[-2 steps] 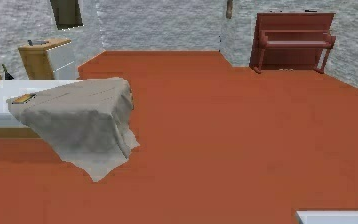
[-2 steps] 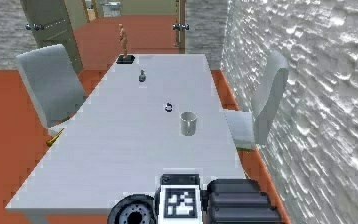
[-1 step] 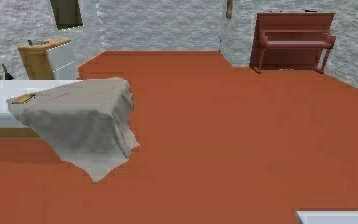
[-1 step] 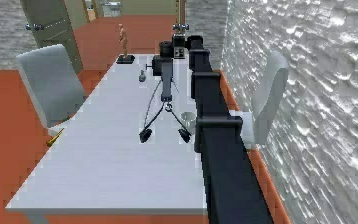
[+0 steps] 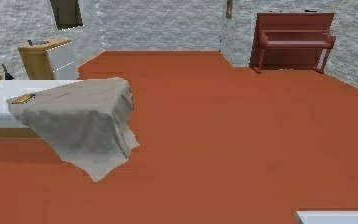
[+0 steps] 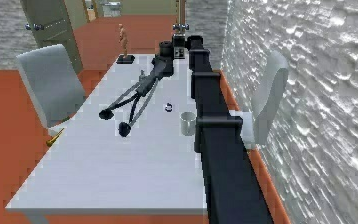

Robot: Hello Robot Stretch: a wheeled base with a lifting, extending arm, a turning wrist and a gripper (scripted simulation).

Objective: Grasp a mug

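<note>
fingers [image 6: 125,100]: state cannot be told. step in hand: approach. mug [image 6: 188,122] stands on table [image 6: 87,170] beside arm [image 6: 222,150]; next move: bring gripper [image 6: 117,118] to mug.

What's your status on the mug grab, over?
Gripper over bare tabletop, holding nothing. Mug upright on the white table, beside the arm, not grasped. Small dark object close by the mug.
</note>
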